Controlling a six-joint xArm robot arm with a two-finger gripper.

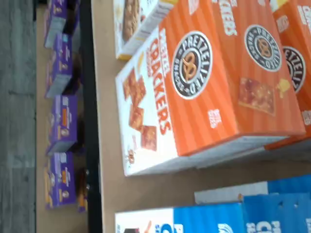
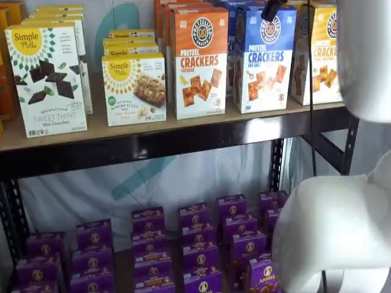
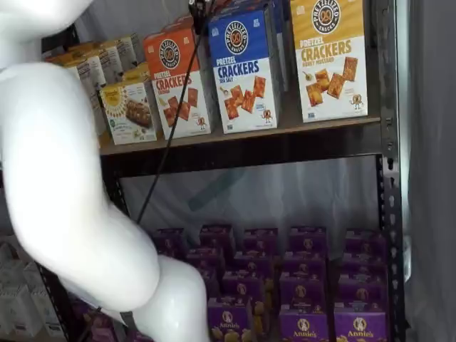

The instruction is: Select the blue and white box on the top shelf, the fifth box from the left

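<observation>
Hanging from above, gripper [image 2: 270, 8] shows only a dark tip, so its state can't be told; blue and white box [image 2: 264, 60] stands just below it on the top shelf [image 2: 153, 141], orange carton [image 2: 198, 62] beside.

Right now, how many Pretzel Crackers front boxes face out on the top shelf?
3: orange box, the blue and white box beside it, yellow box at the end. More stand hidden behind each.
</observation>
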